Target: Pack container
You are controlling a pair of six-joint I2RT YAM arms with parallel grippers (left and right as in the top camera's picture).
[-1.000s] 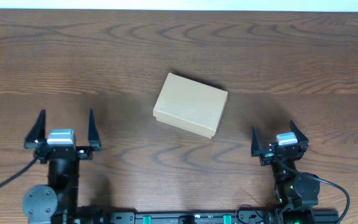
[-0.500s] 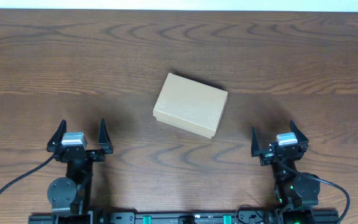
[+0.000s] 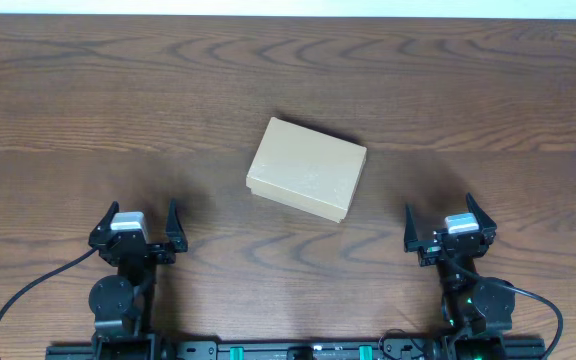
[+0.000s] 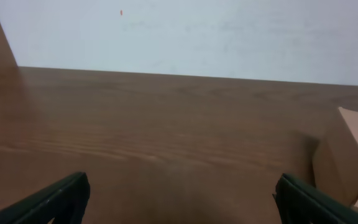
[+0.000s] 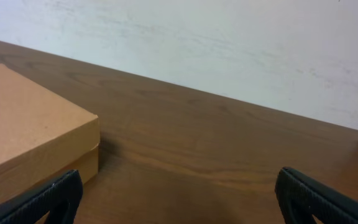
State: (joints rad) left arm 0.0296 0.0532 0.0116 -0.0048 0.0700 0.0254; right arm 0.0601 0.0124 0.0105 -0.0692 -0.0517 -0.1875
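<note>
The closed tan cardboard container (image 3: pixel 307 168) lies flat near the middle of the desk (image 3: pixel 488 90), a little askew to its edges and well apart from both arms. The left end effector (image 3: pixel 140 212) sits by the front edge toward the left corner, the right end effector (image 3: pixel 439 210) toward the right corner, each spread wide and empty with the box ahead and inward. Both arms are folded low, fingers pointing at the far edge.

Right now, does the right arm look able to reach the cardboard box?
Probably yes. The right hand is open and empty, and only bare table lies between it and the closed box, which sits ahead and to its left. Nothing stands in the way.
</note>
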